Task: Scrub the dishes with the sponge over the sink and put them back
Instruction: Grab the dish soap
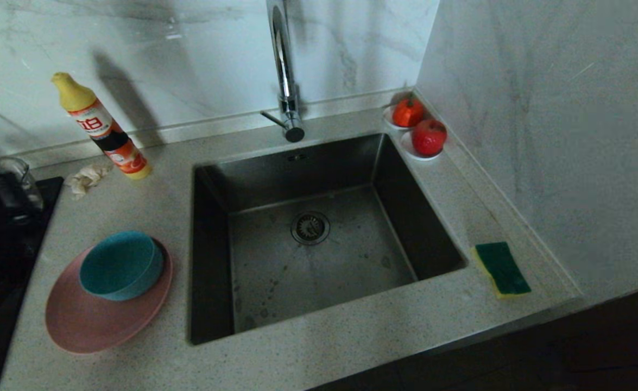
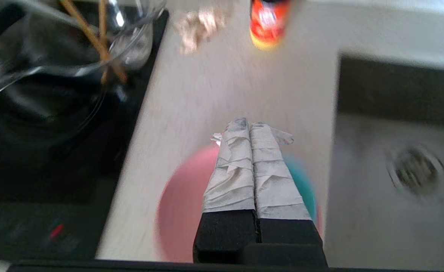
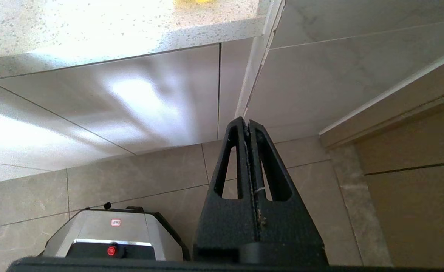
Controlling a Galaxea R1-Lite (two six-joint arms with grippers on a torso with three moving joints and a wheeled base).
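Fingers [image 2: 250, 130] of the left gripper [image 2: 249, 132], wrapped in pale tape, are being held pressed together with nothing between them, above the stacked dishes as the left wrist view shows it. The teal bowl [image 1: 120, 264] is being carried by the pink plate [image 1: 88, 317], set toward the plate's far edge, on the tabletop [image 1: 134, 206] just left of the sink [image 1: 319, 239]. The sponge [image 1: 502, 269] is lying green face up on the narrow strip of tabletop to the right of the sink, well apart from the dishes. The right gripper [image 3: 247, 124] is being kept parked in front of the counter, a little above the height of its top, pointing at the floor, its fingers [image 3: 257, 130] likewise closed on nothing.

For the step in hand, judged to be the reach for the bowl, the left fingers would need to be opened before the descent and one set inside the rim, one outside, so that the bowl is lifted without the plate being dragged along.

Behind the dishes a crumpled cloth [image 1: 86, 178] and a detergent bottle [image 1: 101, 127] are being kept near the wall, and a glass jug [image 2: 93, 45] with chopsticks is standing on the dark hob at the left. Two white saucers bearing red fruit [image 1: 428, 137] are sitting in the far right corner under marble-look walls, and the faucet [image 1: 283, 70] is rising over the steel basin.
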